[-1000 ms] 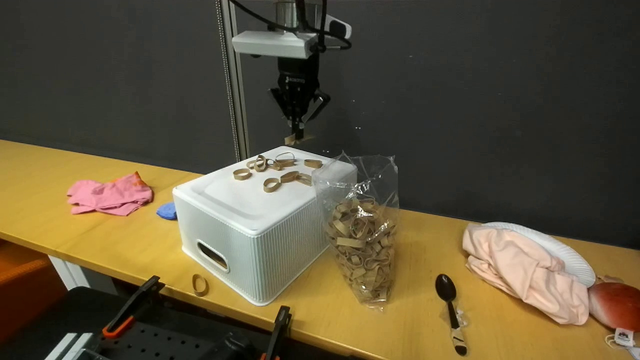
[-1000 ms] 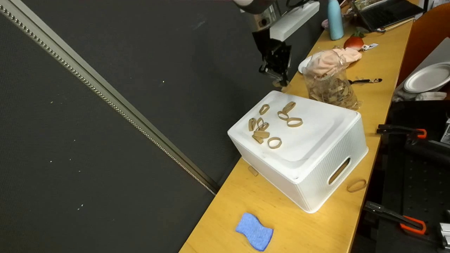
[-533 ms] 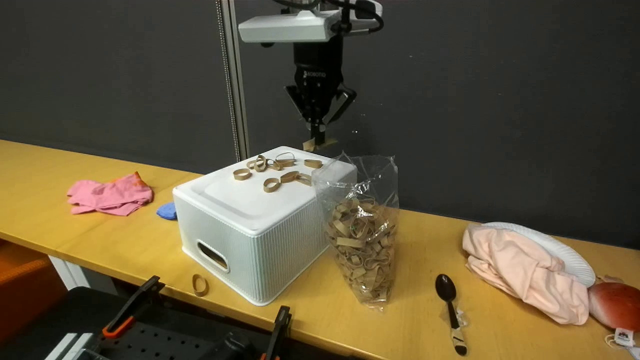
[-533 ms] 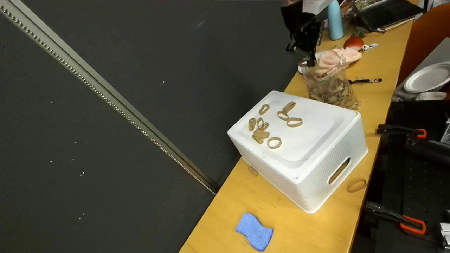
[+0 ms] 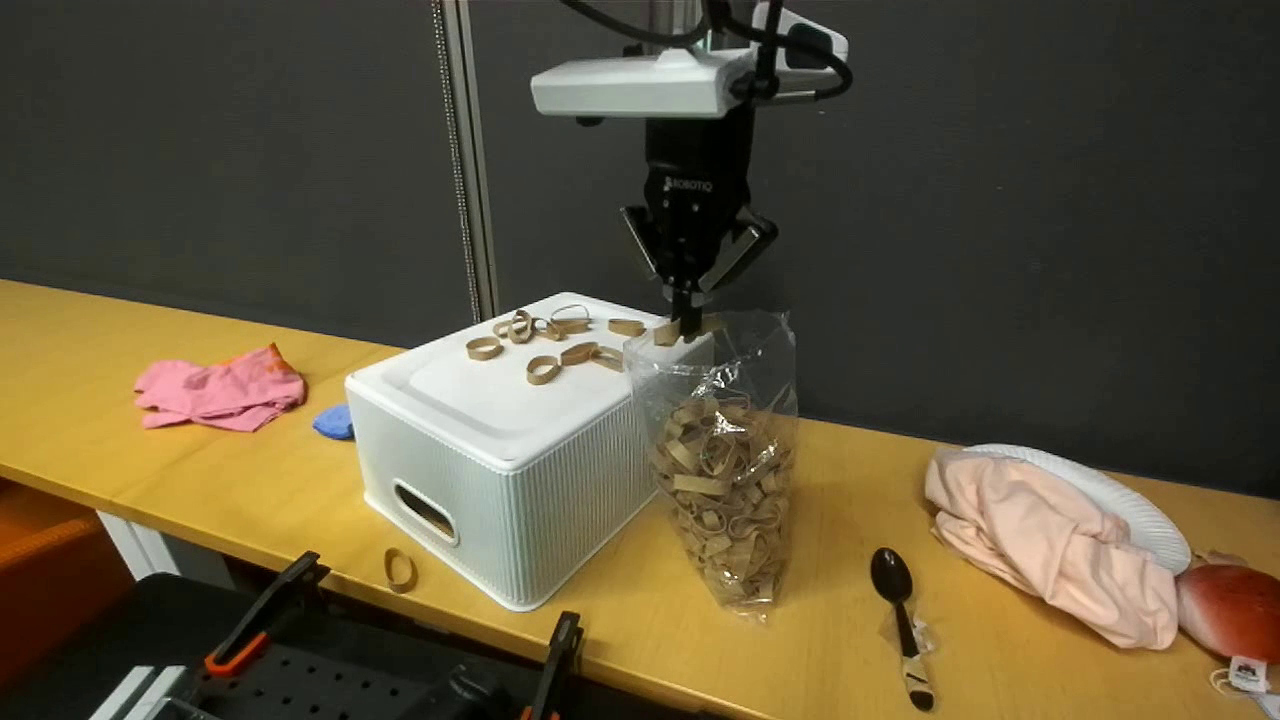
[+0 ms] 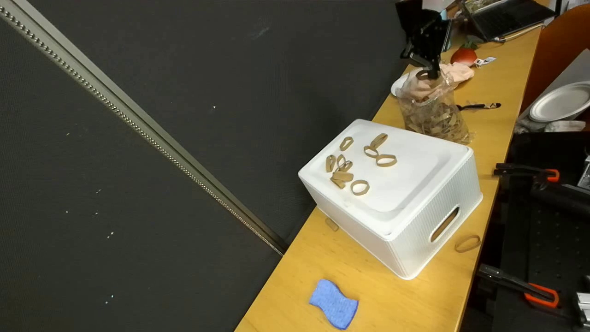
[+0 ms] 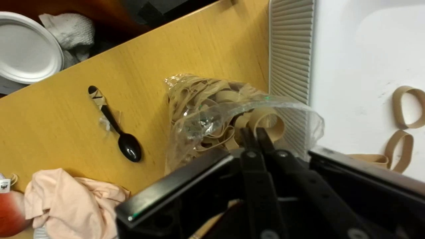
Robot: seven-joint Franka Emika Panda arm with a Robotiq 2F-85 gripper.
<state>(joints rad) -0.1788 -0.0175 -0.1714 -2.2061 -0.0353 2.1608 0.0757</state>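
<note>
The fingers [image 7: 264, 138] are clamped on a rubber band [image 5: 667, 334] at the open mouth of a clear bag [image 5: 765, 372] holding more rubber bands [image 5: 725, 500]. A white box [image 5: 590, 500] with loose bands [image 5: 627, 327] on top crowds one side of the bag; across the table [image 5: 850, 470] lie a spoon [image 5: 907, 628] and peach cloth [image 5: 1050, 545].

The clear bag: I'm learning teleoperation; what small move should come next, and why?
Probably lower the hand slightly into the clear bag: closed on a tan band, the hand appears at the bag's open mouth, and similar bands lie lower inside.
</note>
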